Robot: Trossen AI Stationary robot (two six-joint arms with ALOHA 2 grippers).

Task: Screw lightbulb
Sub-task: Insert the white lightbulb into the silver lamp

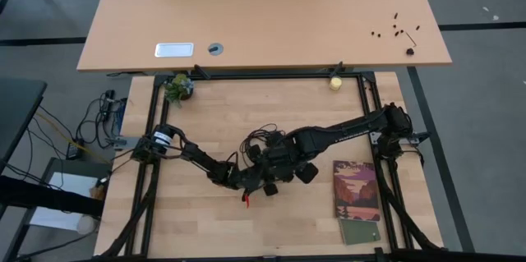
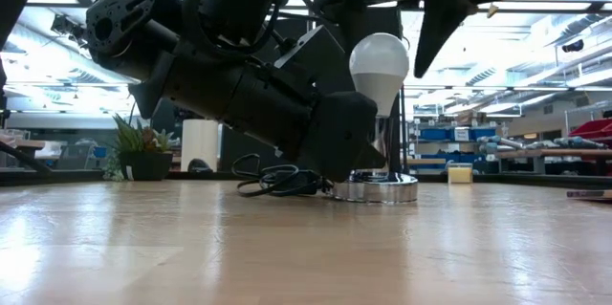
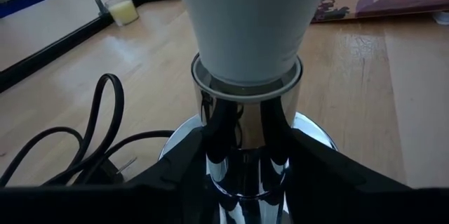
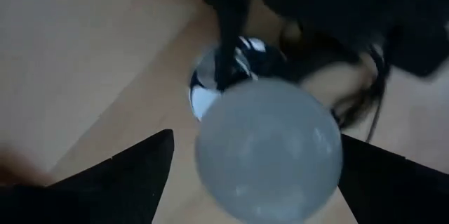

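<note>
Matt lightbulb (image 2: 379,64), mirror-glossy metal socket (image 3: 245,140)

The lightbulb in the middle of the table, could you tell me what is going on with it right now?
The lightbulb stands upright in the chrome socket, whose round base sits on the wooden table beside a coiled black cord. The left gripper is clamped on the socket's neck, steadying it. The right gripper is above the bulb with its fingers spread wide on either side of the globe, not visibly gripping it.
</note>
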